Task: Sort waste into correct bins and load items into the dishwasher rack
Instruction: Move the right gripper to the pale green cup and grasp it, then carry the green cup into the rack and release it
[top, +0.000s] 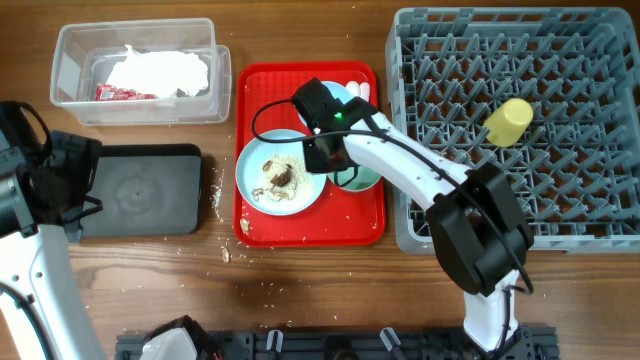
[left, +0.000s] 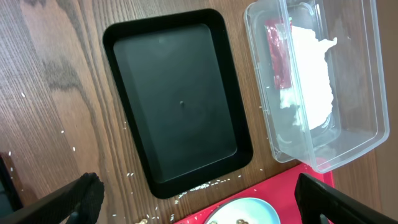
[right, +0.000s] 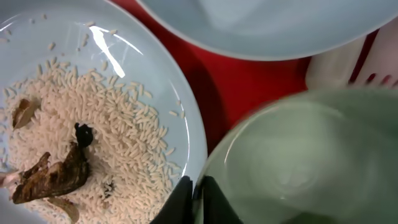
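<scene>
Two risks show from the overhead view. The right gripper (top: 325, 152) is low over the red tray (top: 300, 232) in the middle of the table, at the spot where the pale blue plate (top: 258, 152) and the mint-green bowl (top: 362, 181) stand close side by side. The plate carries the food scraps (top: 282, 178). If it is lifted by one side only, I think the rice can slide off onto the tray or the wood, where crumbs (top: 218, 192) lie already. The dishwasher rack (top: 560, 200) fills the right edge and holds the yellow cup (top: 508, 120). The clear tub (top: 80, 85), with napkins (top: 160, 70) and a red wrapper (top: 122, 93) inside, sits at the far left corner. The black tray (top: 140, 190) lies just nearer along the left edge.

From the left wrist, the left gripper (left: 199, 186) hangs with its fingers spread wide and nothing between them. Below it is the black tray, which is bare, with loose grains beside its border. From there it gives no support to the plate.

From the right wrist, the fingertips (right: 180, 202) are drawn almost together with only a thin pale strip between them, exactly where the plate rim and the green bowl rim meet. I cannot tell which rim they pinch, or whether they pinch at all. A hold on the wrong rim could drag the bowl against the plate and shake the scraps out. The light blue bowl (right: 261, 25) and the white cutlery (right: 329, 65) just beside could be knocked too.
</scene>
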